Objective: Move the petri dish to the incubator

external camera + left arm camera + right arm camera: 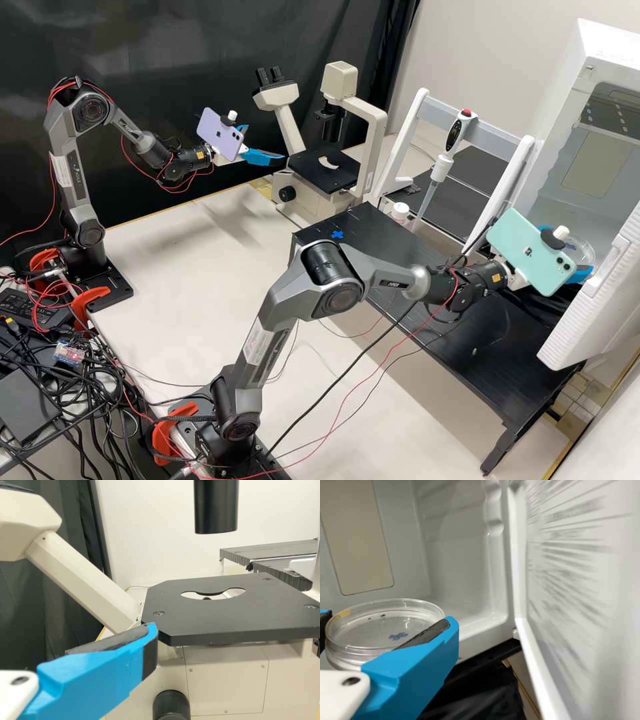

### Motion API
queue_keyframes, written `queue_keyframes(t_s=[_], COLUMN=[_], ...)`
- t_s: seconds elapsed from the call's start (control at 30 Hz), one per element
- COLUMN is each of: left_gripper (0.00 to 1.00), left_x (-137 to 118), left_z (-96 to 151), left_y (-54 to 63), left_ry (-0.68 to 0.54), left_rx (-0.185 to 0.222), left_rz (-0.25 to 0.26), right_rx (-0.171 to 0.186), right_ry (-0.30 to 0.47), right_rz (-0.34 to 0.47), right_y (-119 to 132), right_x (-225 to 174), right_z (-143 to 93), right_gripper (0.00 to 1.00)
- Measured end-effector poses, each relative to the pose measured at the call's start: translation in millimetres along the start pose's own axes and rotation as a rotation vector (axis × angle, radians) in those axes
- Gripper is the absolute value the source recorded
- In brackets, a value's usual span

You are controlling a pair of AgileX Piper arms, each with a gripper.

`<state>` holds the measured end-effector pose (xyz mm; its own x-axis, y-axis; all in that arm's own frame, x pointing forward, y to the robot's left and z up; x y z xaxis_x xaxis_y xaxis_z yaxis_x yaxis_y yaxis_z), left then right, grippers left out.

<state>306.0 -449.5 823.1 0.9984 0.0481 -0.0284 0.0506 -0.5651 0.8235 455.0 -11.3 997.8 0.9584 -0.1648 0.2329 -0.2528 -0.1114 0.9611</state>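
Clearly, the petri dish [385, 625] sits pinched between the blue fingers of the right gripper [584, 257], at the open front of the white incubator [603, 153], near its door [587, 310]. Farther off, on the left arm, the left gripper [265, 143] has its jaws spread with nothing between them, beside the microscope [323, 172] and its dark stage.
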Motion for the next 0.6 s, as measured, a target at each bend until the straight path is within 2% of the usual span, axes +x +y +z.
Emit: queue_keyframes(t_s=[0.23, 0.37, 0.43, 0.6], left_gripper=[1.0, 1.0, 1.0, 1.0], left_x=[0.0, 0.0, 0.0, 0.0], left_z=[0.0, 0.0, 0.0, 0.0], left_y=[0.0, 0.0, 0.0, 0.0], left_ry=[0.0, 0.0, 0.0, 0.0], left_rx=[0.0, 0.0, 0.0, 0.0], left_rz=[0.0, 0.0, 0.0, 0.0], right_rx=[-0.011, 0.001, -0.031, -0.059], right_ry=[-0.052, -0.08, -0.087, -0.089], right_rz=[-0.018, -0.027, -0.038, -0.055], right_y=[-10.8, -17.0, -21.1, -30.4], right_x=[43.4, 59.7, 67.5, 78.1], right_z=[-6.8, -5.5, -7.1, -8.8], right_gripper=[0.0, 0.0, 0.0, 0.0])
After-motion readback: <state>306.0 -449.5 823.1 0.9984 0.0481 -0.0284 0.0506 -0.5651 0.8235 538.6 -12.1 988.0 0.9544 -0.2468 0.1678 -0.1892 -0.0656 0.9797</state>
